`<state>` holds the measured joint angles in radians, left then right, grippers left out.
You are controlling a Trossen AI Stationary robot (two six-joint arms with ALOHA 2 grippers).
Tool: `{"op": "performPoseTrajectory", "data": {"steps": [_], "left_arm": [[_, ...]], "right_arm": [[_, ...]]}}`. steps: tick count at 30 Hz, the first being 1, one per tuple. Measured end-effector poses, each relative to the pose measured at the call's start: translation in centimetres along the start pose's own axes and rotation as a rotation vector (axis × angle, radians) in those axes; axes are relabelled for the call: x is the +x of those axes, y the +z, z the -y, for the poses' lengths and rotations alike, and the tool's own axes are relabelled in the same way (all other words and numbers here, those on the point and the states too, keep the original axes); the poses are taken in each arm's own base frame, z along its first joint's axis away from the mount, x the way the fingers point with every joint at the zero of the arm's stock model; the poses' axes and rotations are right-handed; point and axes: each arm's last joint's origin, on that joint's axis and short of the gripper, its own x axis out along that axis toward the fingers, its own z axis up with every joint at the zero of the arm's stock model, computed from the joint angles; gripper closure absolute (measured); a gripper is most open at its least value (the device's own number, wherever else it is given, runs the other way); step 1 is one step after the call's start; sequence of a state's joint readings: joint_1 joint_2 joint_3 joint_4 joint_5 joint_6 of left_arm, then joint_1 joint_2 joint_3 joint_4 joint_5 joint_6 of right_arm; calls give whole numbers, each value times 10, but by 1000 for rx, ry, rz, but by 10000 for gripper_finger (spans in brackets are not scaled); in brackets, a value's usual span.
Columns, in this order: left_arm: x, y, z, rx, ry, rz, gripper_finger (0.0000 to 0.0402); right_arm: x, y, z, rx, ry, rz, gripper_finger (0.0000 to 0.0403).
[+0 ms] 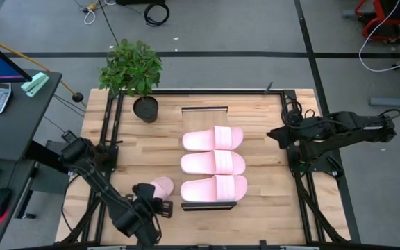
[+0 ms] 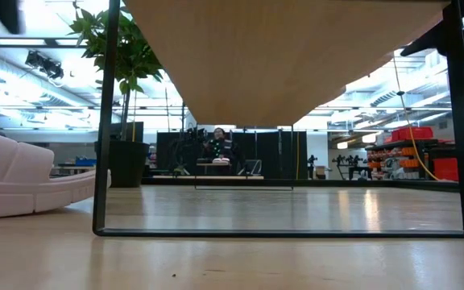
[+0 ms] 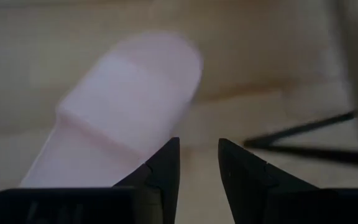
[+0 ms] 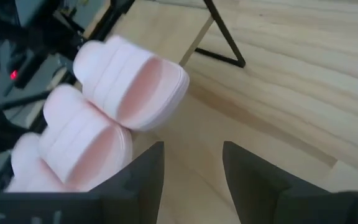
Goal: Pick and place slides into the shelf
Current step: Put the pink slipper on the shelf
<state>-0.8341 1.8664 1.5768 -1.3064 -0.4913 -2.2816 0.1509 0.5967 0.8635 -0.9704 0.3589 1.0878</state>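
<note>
Three pale pink slides (image 1: pixel 212 139) (image 1: pixel 212 162) (image 1: pixel 214 189) lie side by side across the shelf (image 1: pixel 203 119), a narrow wood board on black rails in the table's middle. Another slide (image 1: pixel 162 185) rests sole down on the tabletop just left of the shelf's near end; the low view shows this slide (image 2: pixel 14 181) at the left. My left gripper (image 1: pixel 157 201) hovers open over its near end, the slide (image 3: pixel 123 106) beside and beyond the fingers. My right gripper (image 4: pixel 191 168) stands open at the shelf's right (image 1: pixel 276 134), apart from the slides.
A potted plant (image 1: pixel 143 104) stands at the table's far left, beside the shelf's far end. Black frame bars (image 1: pixel 110 139) (image 1: pixel 294 173) run along the table's left and right sides. The shelf's rail legs (image 2: pixel 103 121) stand on the tabletop. Bare wood lies right of the shelf.
</note>
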Motion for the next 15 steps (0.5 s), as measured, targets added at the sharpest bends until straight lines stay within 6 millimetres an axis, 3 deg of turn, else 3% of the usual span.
{"op": "performPoseTrajectory", "data": {"steps": [5, 11, 15], "left_arm": [[-4, 1, -7, 67, -5, 70, 290], [-18, -9, -29, 171, 15, 124, 299], [-29, -19, -41, 234, -105, 207, 304]], "right_arm": [[5, 2, -6, 114, 8, 36, 234], [12, 4, -15, 209, 29, 47, 234], [18, 4, -21, 238, 40, 51, 234]]}}
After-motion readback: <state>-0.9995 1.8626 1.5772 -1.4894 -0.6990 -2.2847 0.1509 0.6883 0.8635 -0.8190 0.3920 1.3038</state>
